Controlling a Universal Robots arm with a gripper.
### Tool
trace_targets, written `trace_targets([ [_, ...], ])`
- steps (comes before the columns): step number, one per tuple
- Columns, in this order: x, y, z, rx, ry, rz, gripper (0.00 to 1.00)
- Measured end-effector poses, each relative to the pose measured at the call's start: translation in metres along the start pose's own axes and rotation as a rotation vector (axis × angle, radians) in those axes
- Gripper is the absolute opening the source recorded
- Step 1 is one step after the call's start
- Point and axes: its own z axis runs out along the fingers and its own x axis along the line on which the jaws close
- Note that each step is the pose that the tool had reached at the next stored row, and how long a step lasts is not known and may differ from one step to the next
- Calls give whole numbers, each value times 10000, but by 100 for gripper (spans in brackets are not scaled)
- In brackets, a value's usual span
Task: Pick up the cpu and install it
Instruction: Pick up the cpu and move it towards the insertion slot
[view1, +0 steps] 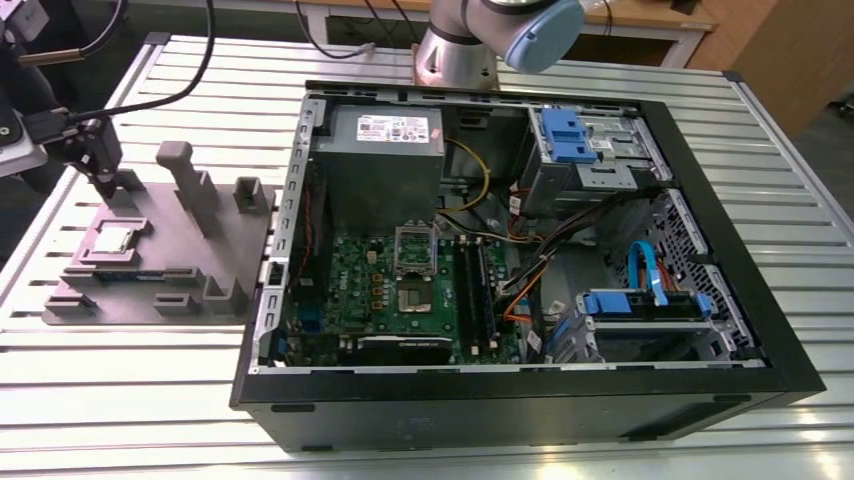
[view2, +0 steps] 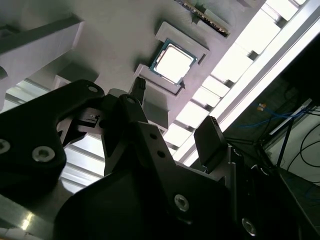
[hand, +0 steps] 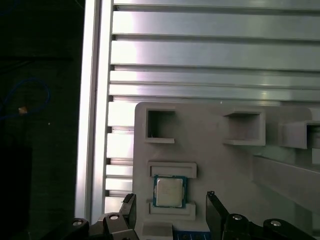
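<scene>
A slatted aluminium table (view1: 747, 130) carries everything, its ribs running across the exterior view and catching bright glare. Beyond its far edge are a pale desk frame (view1: 667, 35) and a wooden panel (view1: 781, 60) at the exterior view's far right; in the first wrist view, dark floor with a loose blue cable (hand: 30, 95) lies past the table's edge. An open black computer case (view1: 534, 415) lies on its side over the middle and the exterior view's right. Inside it are a grey power supply (view1: 380, 150), a green motherboard (view1: 400, 295) and blue drive brackets (view1: 574, 135). The arm's base (view1: 461, 55) stands on the table just beyond the case. At the exterior view's left, just beside the case, sits a grey moulded fixture (view1: 187, 270) with posts and pockets. The gripper (view1: 104, 178) hangs over the far left part of this fixture, and black cables (view1: 200, 50) trail away from it. In both wrist views its jaws stand apart and grip nothing. The cpu (view1: 114, 238) lies flat in a square pocket of the fixture, silvery top up, below the spread fingers (hand: 212, 200) and clear of them.
</scene>
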Motion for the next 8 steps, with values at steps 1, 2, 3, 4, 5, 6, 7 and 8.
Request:
trace_targets([
  [1,0,-1,10,-1,-1,-2,66],
  [2,0,-1,14,0,1,-3,66],
  [3,0,-1,14,1,3,-3,66],
  [4,0,-1,14,1,3,-3,66],
  [5,0,-1,16,0,1,-3,66],
  [6,0,-1,16,0,1,-3,66],
  [7,0,-1,16,0,1,-3,66],
  [8,0,-1,16,0,1,-3,66],
])
